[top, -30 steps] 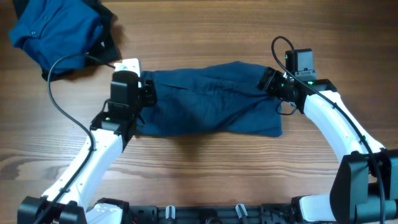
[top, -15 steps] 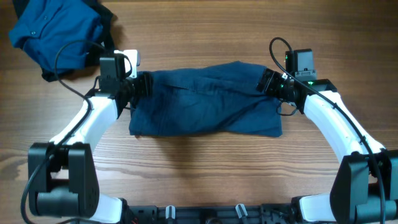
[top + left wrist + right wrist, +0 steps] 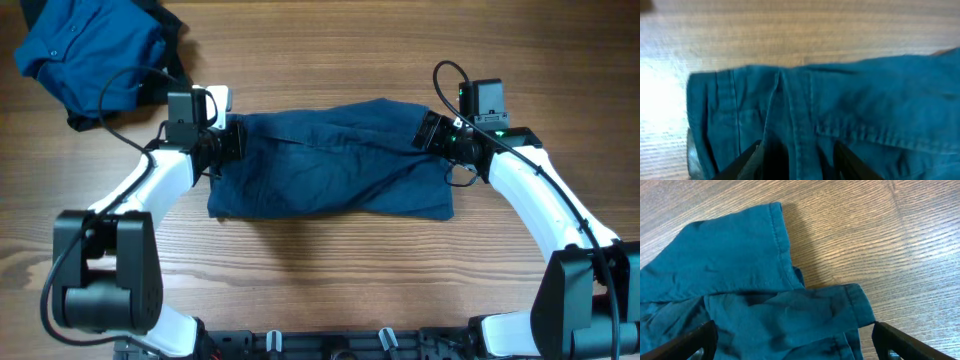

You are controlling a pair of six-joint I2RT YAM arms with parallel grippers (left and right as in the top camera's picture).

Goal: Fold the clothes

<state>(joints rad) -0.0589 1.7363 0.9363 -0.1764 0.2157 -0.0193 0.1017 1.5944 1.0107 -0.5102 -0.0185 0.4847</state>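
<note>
The dark navy shorts-like garment (image 3: 330, 170) lies flat across the middle of the table as a wide band. My left gripper (image 3: 232, 140) is at its upper left corner. In the left wrist view its fingers (image 3: 800, 165) are closing in on a raised ridge of the waistband (image 3: 795, 110). My right gripper (image 3: 428, 130) is at the upper right corner. In the right wrist view its fingers (image 3: 790, 347) are spread wide over the cloth (image 3: 740, 265) and hold nothing. The brighter blue buttoned shirt (image 3: 85, 50) lies crumpled at the far left corner.
The wooden tabletop (image 3: 320, 270) shows in front of the garment and beyond it. A black cable (image 3: 95, 110) loops from the left arm over the edge of the shirt pile. The arm bases stand at the near edge.
My left arm came down, and its gripper began to close at the garment's upper left corner. The garment's left edge shifted slightly left. The right arm stayed put.
</note>
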